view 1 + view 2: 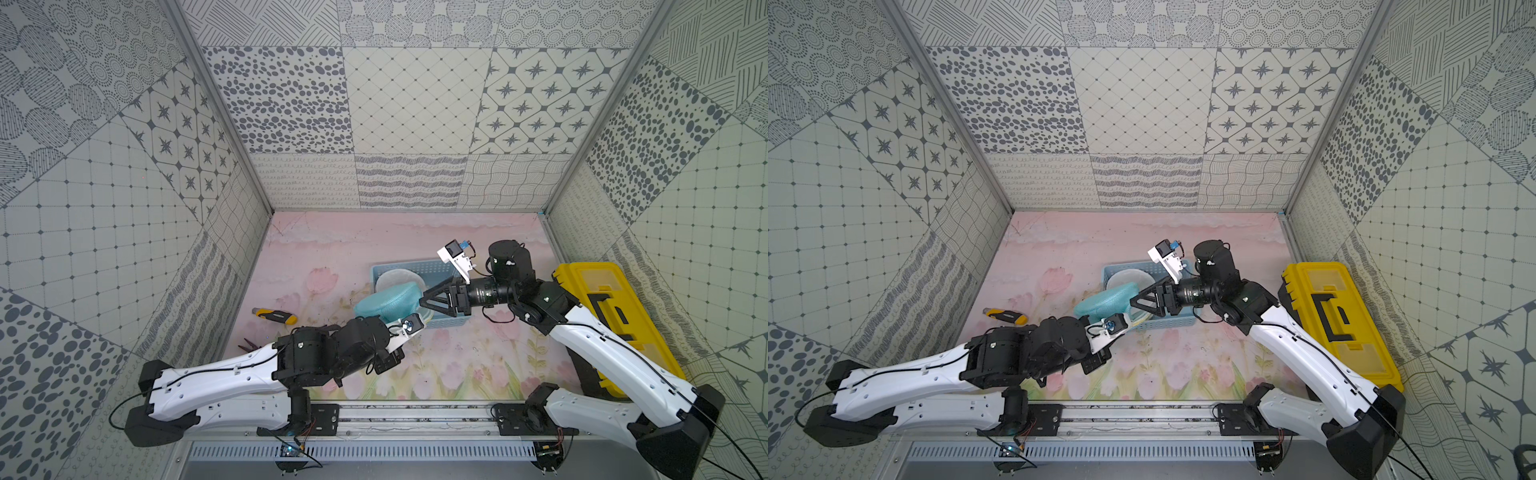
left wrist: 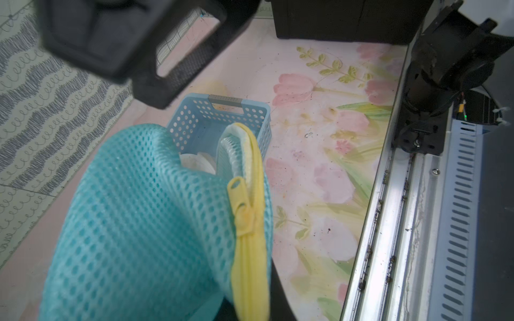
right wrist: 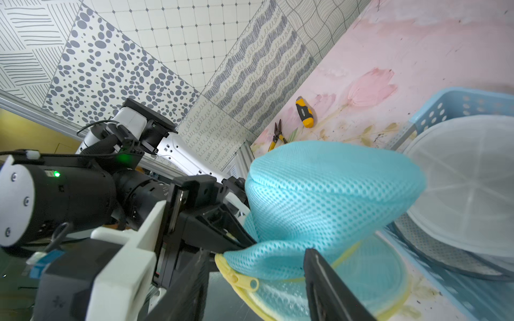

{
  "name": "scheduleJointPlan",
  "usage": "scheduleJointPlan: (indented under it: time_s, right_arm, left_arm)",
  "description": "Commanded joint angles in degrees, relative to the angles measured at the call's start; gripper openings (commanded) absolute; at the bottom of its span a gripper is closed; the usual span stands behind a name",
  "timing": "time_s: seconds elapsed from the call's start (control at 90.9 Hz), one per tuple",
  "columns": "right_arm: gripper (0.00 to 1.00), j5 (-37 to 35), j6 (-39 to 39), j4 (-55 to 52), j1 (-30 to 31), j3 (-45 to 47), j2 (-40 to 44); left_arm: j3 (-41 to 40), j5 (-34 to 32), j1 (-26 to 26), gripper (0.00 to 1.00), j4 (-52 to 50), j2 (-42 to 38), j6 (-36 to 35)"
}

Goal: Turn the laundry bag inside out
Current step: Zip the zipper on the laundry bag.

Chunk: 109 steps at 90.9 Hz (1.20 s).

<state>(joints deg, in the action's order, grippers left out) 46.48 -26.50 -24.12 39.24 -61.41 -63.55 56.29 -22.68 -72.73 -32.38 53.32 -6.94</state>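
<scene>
**Left gripper** [image 3: 246, 244]: jaws together on the zip edge of the teal mesh laundry bag [image 1: 386, 301], holding it up at frame centre in both top views.

**Right gripper** [image 1: 423, 301]: jaws apart, held just off the bag, with no part of it between them yet.

**Step in hand:** probably best done by pinching a single layer deep inside the mouth, then drawing it outward against the left grip.

**Containers:** the blue basket [image 1: 407, 268], just right of centre and partly behind the bag, holds a white round mesh piece [image 1: 401, 278]. The yellow toolbox [image 1: 602, 316], at the right edge, is shut, so its contents are unseen.
</scene>
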Motion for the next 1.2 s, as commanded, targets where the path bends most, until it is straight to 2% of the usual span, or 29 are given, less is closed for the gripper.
scheduleJointPlan:
  time_s: [0.0,0.33,0.638,0.902,1.189]
  right_arm:
    - [0.58,2.6,-0.8,3.3,2.2,0.2,0.3]
    - [0.61,4.2,-2.8,5.3,3.0,1.7,-2.2]
    - [0.5,6.3,-4.1,6.3,5.3,1.9,-4.6]
    - [0.43,8.9,-4.1,6.5,6.5,1.9,-3.9]
    - [0.37,10.0,0.2,0.8,6.6,-0.2,-3.6]
  left_arm:
    - [0.2,-6.9,-0.4,0.0,5.6,-1.7,-3.9]
    - [1.0,-6.5,-0.4,0.0,5.1,-2.3,-4.1]
    - [0.3,-9.4,-0.4,0.0,8.8,-2.9,-5.3]
    - [2.4,-6.0,-0.4,0.0,3.4,-4.0,-4.3]
    - [3.9,-4.2,-0.4,0.0,0.3,-4.9,-3.5]
